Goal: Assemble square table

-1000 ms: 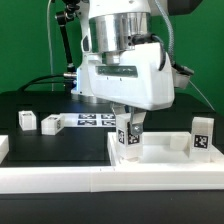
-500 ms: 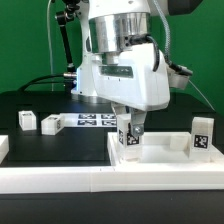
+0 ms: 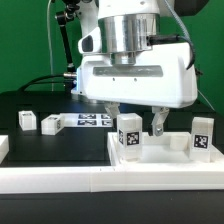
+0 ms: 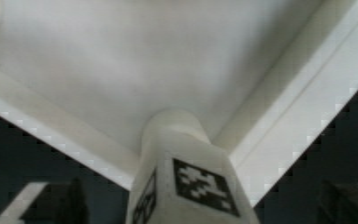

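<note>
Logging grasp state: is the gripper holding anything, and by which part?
Nothing is held. The gripper is open, its fingers apart from the upright leg between them; the leg stands on the square slab.

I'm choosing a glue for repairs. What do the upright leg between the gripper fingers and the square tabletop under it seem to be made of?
The leg looks like matte white plastic: uniform colour, no grain, softly rounded edges. The square tabletop looks like the same matte white plastic, smooth, with a raised rim. Whether the parts are moulded or printed cannot be told.
</note>
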Controlling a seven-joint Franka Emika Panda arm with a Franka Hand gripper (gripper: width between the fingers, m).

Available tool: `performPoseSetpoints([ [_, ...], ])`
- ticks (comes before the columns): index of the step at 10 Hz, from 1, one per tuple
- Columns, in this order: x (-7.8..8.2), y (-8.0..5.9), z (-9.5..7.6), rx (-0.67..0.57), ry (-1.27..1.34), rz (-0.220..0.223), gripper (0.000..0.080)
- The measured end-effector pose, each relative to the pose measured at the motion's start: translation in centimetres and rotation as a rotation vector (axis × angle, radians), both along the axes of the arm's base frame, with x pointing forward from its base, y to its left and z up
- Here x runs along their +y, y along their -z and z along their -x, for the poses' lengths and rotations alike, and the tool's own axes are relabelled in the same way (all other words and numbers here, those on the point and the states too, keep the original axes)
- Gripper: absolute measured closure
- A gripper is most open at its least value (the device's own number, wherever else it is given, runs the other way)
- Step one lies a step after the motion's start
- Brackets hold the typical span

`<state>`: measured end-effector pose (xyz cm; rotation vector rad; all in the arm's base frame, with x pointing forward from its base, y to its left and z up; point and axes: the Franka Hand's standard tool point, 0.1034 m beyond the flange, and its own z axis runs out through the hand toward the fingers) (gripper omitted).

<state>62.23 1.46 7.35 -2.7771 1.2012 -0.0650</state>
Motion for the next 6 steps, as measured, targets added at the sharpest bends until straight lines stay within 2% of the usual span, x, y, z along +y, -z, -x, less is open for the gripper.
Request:
performPoseSetpoints([
  [6, -0.78, -0.25, -0.22, -0.045, -0.537, 0.046, 0.0151],
])
